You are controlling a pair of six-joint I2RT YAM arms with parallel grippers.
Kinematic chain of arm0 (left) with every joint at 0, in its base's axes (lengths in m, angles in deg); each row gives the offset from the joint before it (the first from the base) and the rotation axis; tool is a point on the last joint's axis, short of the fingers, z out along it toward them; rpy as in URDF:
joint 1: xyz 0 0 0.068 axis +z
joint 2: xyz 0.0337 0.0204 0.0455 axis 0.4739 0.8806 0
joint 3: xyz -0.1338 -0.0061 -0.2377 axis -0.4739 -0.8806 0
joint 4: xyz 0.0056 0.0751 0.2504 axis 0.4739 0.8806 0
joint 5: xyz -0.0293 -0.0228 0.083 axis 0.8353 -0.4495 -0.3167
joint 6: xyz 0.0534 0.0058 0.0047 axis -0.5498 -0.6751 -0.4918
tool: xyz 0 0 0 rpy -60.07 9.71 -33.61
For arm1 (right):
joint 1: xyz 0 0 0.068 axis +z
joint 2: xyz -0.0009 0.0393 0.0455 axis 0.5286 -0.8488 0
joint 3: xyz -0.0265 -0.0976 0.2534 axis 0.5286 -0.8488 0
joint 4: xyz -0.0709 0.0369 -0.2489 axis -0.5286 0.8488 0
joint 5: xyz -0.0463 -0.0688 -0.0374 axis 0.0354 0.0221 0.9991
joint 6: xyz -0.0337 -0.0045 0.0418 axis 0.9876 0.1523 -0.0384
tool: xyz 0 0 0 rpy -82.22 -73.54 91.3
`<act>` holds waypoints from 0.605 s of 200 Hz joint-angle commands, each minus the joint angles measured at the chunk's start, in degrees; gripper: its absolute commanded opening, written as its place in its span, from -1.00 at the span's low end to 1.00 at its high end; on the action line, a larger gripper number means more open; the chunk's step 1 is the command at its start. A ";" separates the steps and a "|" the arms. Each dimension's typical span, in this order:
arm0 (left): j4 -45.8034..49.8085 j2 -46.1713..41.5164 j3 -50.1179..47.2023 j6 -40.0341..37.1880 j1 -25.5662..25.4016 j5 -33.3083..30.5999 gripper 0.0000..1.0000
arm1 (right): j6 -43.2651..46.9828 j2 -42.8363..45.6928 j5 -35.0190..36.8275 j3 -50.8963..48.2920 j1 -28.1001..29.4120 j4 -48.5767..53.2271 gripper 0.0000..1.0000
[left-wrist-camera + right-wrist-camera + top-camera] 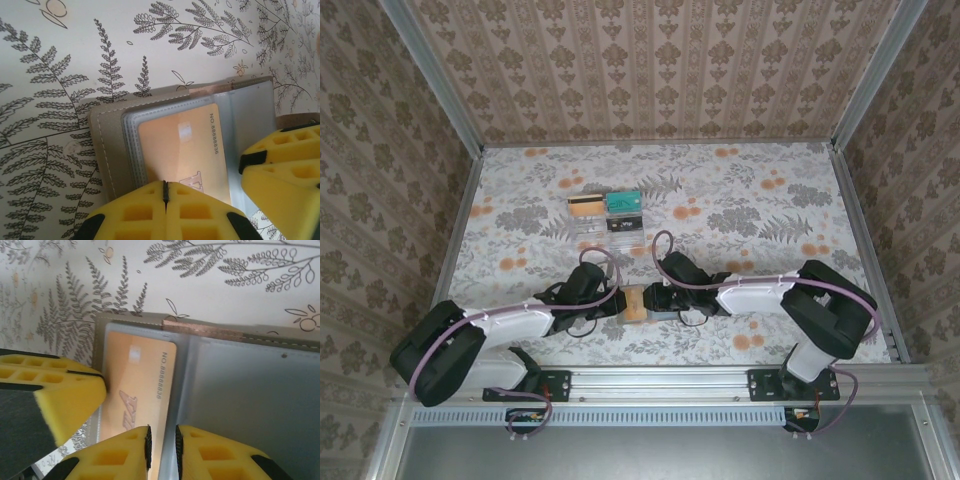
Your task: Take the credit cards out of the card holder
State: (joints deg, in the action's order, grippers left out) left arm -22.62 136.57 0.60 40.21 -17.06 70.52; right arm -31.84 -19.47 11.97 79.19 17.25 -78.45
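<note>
Yellow-padded and nearest you, your left tool point(165, 184) is pressed fully closed, its tips at one edge of the orange-gold plastic credit card point(180, 150). You cannot tell whether it nips that edge. Your right tool point(163, 429) stands a slit apart over the card's long edge, where the clear sleeve point(240, 390) begins, and a grip there is just as unclear. The card lies tucked in the open grey-brown, leather-like card holder point(107, 145), flat on the floral tabletop point(60, 60) between both tools. Expect the card to be light, stiff and slick, and the holder soft and likely to lift with it. Pin a bare panel, then pinch whichever card edge stands proud. Farther off stands a clear acrylic card stand point(607, 212), not your target.
</note>
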 commanded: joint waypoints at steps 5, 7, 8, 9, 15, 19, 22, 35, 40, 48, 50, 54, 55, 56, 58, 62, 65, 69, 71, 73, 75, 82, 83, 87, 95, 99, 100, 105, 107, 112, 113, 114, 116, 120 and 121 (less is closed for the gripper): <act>0.76 0.82 -1.64 0.87 -0.47 -0.85 -0.99 | -1.46 -1.82 -1.39 1.56 0.00 -1.16 -0.54; 0.75 0.87 -1.63 0.87 -0.48 -0.85 -0.99 | -1.47 -1.95 -1.40 1.63 -0.03 -1.17 -0.54; 0.70 0.90 -1.62 0.91 -0.51 -0.85 -0.99 | -1.51 -1.98 -1.41 1.64 -0.03 -1.18 -0.54; 0.68 0.91 -1.61 0.94 -0.48 -0.85 -0.99 | -1.53 -2.00 -1.45 1.64 0.01 -1.27 -0.54; 0.49 0.99 -1.68 0.95 -0.57 -0.85 -0.99 | -1.62 -2.23 -1.63 1.69 0.04 -1.33 -0.54; 0.30 0.96 -1.76 0.97 -0.66 -0.85 -0.99 | -1.63 -2.42 -1.73 1.74 0.01 -1.36 -0.54; 0.23 1.08 -1.77 0.97 -0.77 -0.81 -0.99 | -1.68 -2.50 -1.85 1.81 -0.03 -1.44 -0.54; 0.22 1.23 -1.73 1.04 -0.88 -0.92 -0.99 | -1.95 -2.89 -2.19 1.91 -0.01 -1.75 -0.55; 0.18 1.34 -1.69 1.00 -0.82 -0.94 -0.99 | -2.04 -3.07 -2.33 1.91 -0.04 -2.02 -0.55; -0.01 1.44 -1.73 1.05 -0.98 -0.86 -0.99 | -2.25 -3.24 -2.67 1.83 0.02 -2.45 -0.55; 0.01 1.47 -1.74 1.02 -0.98 -0.85 -0.99 | -2.32 -3.34 -2.72 1.85 0.02 -2.49 -0.55; -0.03 1.53 -1.67 1.03 -1.05 -0.85 -0.99 | -2.28 -3.45 -2.86 1.91 -0.03 -2.60 -0.56; -0.04 1.53 -1.63 1.04 -1.06 -0.85 -0.99 | -2.36 -3.48 -2.88 1.91 -0.03 -2.59 -0.56; -0.04 1.58 -1.66 1.04 -1.06 -0.81 -0.99 | -2.40 -3.45 -2.94 1.91 0.01 -2.59 -0.56; -0.07 1.66 -1.66 1.02 -1.06 -0.84 -0.99 | -2.43 -3.52 -3.04 1.91 -0.02 -2.63 -0.56; -0.19 1.70 -1.61 1.05 -1.06 -0.81 -0.99 | -2.38 -3.54 -3.10 1.91 -0.06 -2.72 -0.56; -0.22 1.79 -1.60 1.05 -1.06 -0.78 -0.99 | -2.44 -3.58 -3.06 1.94 0.00 -2.68 -0.57; -0.29 1.84 -1.56 1.00 -1.15 -0.76 -0.99 | -2.52 -3.60 -3.07 1.92 -0.07 -2.73 -0.57; -0.31 1.88 -1.52 0.99 -1.15 -0.76 -0.99 | -2.52 -3.60 -3.10 1.91 -0.07 -2.80 -0.57; -0.27 1.89 -1.51 1.01 -1.15 -0.83 -0.99 | -2.59 -3.60 -3.09 1.91 -0.07 -2.84 -0.58; -0.30 1.89 -1.51 1.04 -1.15 -0.78 -0.99 | -2.54 -3.60 -3.08 1.91 -0.04 -2.82 -0.59; -0.37 1.95 -1.51 1.13 -1.15 -0.85 -0.99 | -2.57 -3.56 -3.08 1.83 -0.08 -2.81 -0.64; -0.34 1.96 -1.51 1.18 -1.15 -0.85 -0.99 | -2.55 -3.58 -3.12 1.83 -0.06 -2.78 -0.64; -0.33 1.98 -1.54 1.14 -1.15 -0.81 -0.99 | -2.62 -3.52 -3.13 1.74 -0.06 -2.77 -0.68; -0.31 1.89 -1.52 1.07 -1.16 -0.88 -0.99 | -2.77 -3.32 -3.04 1.58 -0.25 -2.81 -0.75; -0.30 1.84 -1.52 1.05 -1.19 -0.90 -0.99 | -2.74 -3.21 -3.01 1.44 -0.23 -2.76 -0.78; -0.31 1.87 -1.56 1.05 -1.21 -0.87 -0.99 | -2.72 -3.14 -2.96 1.41 -0.26 -2.76 -0.80; -0.14 1.78 -1.52 0.91 -1.20 -0.93 -0.99 | -2.80 -2.83 -2.84 1.19 -0.38 -2.76 -0.83; -0.07 1.80 -1.53 0.95 -1.12 -0.94 -1.00 | -2.81 -2.86 -2.76 1.14 -0.43 -2.76 -0.84; 0.02 1.72 -1.47 0.88 -1.15 -0.98 -1.00 | -2.83 -2.59 -2.70 0.97 -0.55 -2.71 -0.87; 0.03 1.72 -1.45 0.88 -1.15 -1.00 -1.00 | -2.85 -2.52 -2.72 0.96 -0.51 -2.69 -0.88; 0.04 1.72 -1.52 0.87 -1.15 -1.01 -1.00 | -2.86 -2.49 -2.72 0.91 -0.58 -2.68 -0.88; 0.11 1.65 -1.54 0.81 -1.15 -1.02 -1.00 | -2.87 -2.42 -2.60 0.81 -0.63 -2.65 -0.89; 0.26 1.63 -1.58 0.70 -1.15 -1.02 -1.00 | -2.90 -2.13 -2.47 0.56 -0.77 -2.60 -0.91; 0.28 1.58 -1.59 0.70 -1.15 -1.07 -1.00 | -2.89 -2.08 -2.47 0.54 -0.80 -2.59 -0.91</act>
State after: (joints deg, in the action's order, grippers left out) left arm -24.91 137.27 0.12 40.85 -17.80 70.10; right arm -34.24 -21.90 10.37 79.91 16.79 -80.20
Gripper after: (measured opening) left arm 0.047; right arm 0.070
